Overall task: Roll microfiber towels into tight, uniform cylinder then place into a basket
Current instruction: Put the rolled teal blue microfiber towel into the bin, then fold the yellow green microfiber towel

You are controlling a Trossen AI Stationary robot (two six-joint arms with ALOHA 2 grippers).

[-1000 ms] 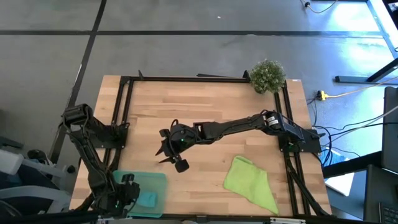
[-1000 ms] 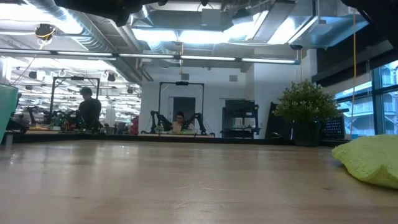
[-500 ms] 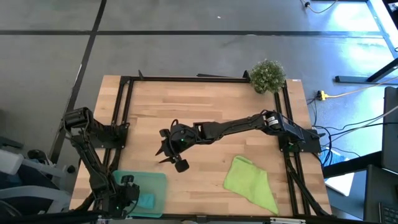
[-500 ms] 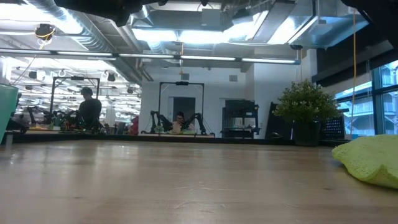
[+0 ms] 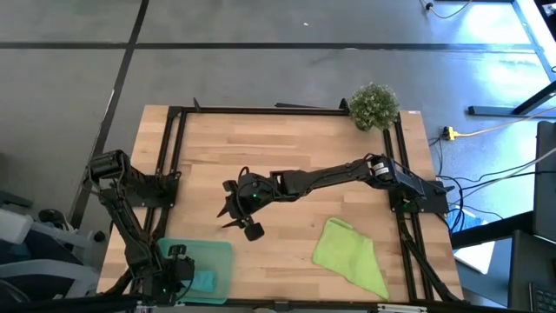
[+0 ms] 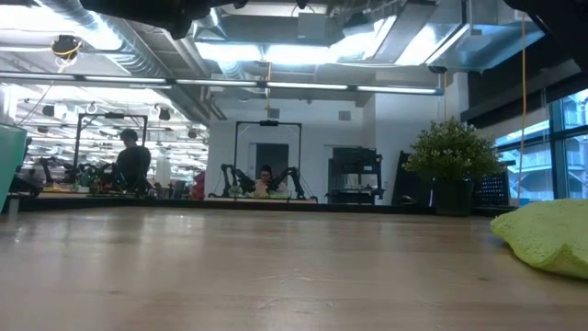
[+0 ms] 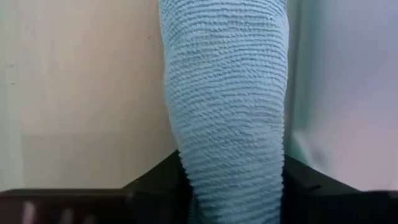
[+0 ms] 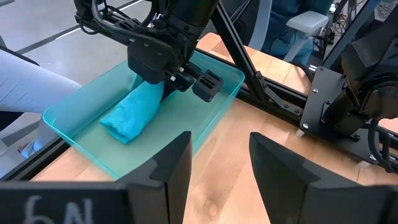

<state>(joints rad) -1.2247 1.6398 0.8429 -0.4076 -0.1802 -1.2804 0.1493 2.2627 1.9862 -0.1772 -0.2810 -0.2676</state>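
Observation:
The teal towel (image 8: pixel 134 109) lies rolled in the basket (image 8: pixel 217 84) at the table's near left corner, resting along the basket's floor. My left gripper (image 5: pixel 178 271) points down over the roll's left end, a finger (image 8: pixel 208 84) standing on either side of it, the jaws apart. The roll (image 7: pixel 227 106) runs away between those fingers. The lime towel (image 5: pixel 352 255) lies loose and crumpled on the table at the near right. My right gripper (image 5: pixel 243 219) hangs open over the table's middle, holding nothing. My left gripper straddles the left end of the teal roll (image 7: pixel 230 180) from above, slanting down, its fingers across the roll. The roll lies on the basket's floor. Whether the fingers touch the cloth I cannot tell, since the gripper's body hides the place.
A potted plant (image 5: pixel 373 104) stands at the table's far right corner. A black frame (image 5: pixel 174 148) borders the table's left, far and right sides. Bare wood lies between the basket and the lime towel (image 6: pixel 547 234).

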